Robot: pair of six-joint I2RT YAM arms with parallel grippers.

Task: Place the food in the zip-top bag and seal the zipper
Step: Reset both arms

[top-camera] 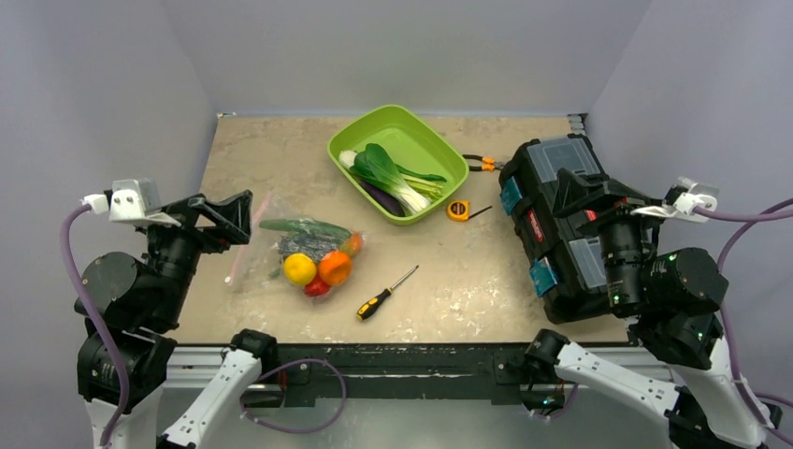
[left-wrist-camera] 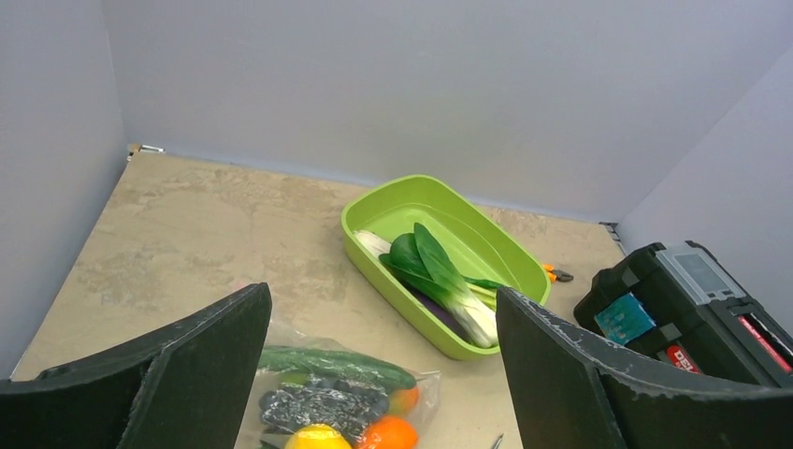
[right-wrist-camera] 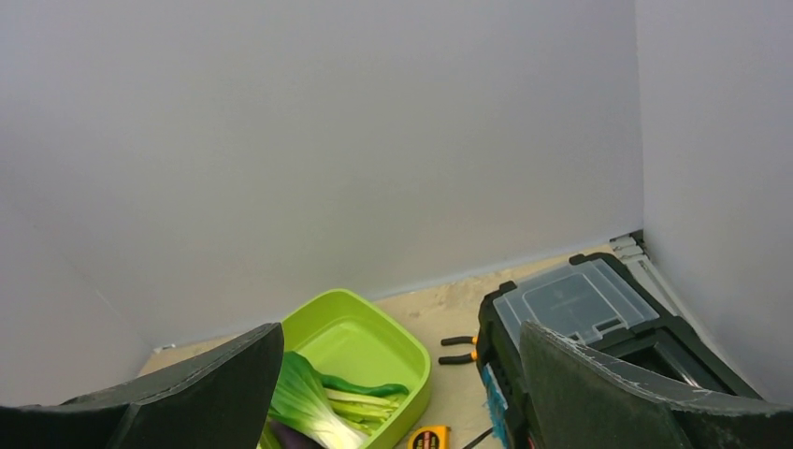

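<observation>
The clear zip-top bag (top-camera: pixel 281 267) lies on the table at front left with the food inside: a green cucumber (top-camera: pixel 304 226), dark grapes (top-camera: pixel 313 245), a yellow fruit (top-camera: pixel 299 268), an orange one (top-camera: pixel 335 267) and a red one (top-camera: pixel 317 287). Its pinkish zipper (top-camera: pixel 245 241) runs along the bag's left edge; I cannot tell if it is sealed. My left gripper (top-camera: pixel 229 217) is open and empty, raised just left of the bag. In the left wrist view (left-wrist-camera: pixel 379 299) the bag (left-wrist-camera: pixel 425 383) lies below the jaws. My right gripper (top-camera: pixel 578 192) is open and empty above the toolbox; its wrist view (right-wrist-camera: pixel 402 337) shows nothing between the jaws.
A lime-green tray (top-camera: pixel 348 140) holding bok choy and a purple vegetable sits at back centre. A black toolbox (top-camera: pixel 552 224) stands at the right. A black-and-yellow screwdriver (top-camera: pixel 385 293), a yellow tape measure (top-camera: pixel 457 210) and pliers (top-camera: pixel 482 164) lie between them.
</observation>
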